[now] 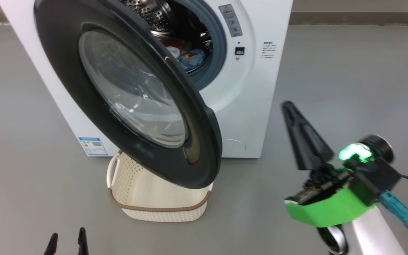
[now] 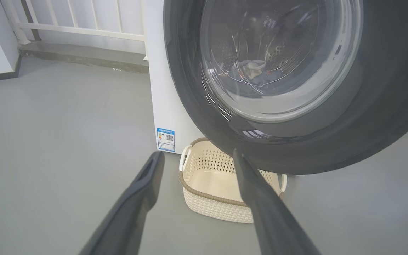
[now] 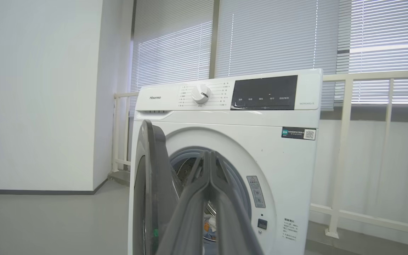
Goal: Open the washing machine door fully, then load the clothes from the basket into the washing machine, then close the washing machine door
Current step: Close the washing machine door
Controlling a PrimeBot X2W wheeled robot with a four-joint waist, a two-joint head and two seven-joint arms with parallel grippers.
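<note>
The white washing machine (image 1: pixel 257 71) stands on the grey floor with its black-rimmed glass door (image 1: pixel 129 95) swung partly open over the basket. Blue, orange and cream clothes (image 1: pixel 190 56) lie inside the steel drum (image 1: pixel 154 14). The cream basket (image 1: pixel 154 198) with its brown rim sits on the floor under the door and holds nothing. My right gripper (image 1: pixel 289 106) hangs shut in the air to the right of the door, apart from it. My left gripper (image 1: pixel 67 241) is open at the bottom left; in the left wrist view its fingers (image 2: pixel 143 184) frame the basket (image 2: pixel 211 187).
A white railing (image 3: pixel 367 148) and blinds stand behind the machine. A white wall (image 3: pixel 41 88) is to its left. Grey floor (image 1: pixel 349 71) lies open to the right of the machine and in front of the basket.
</note>
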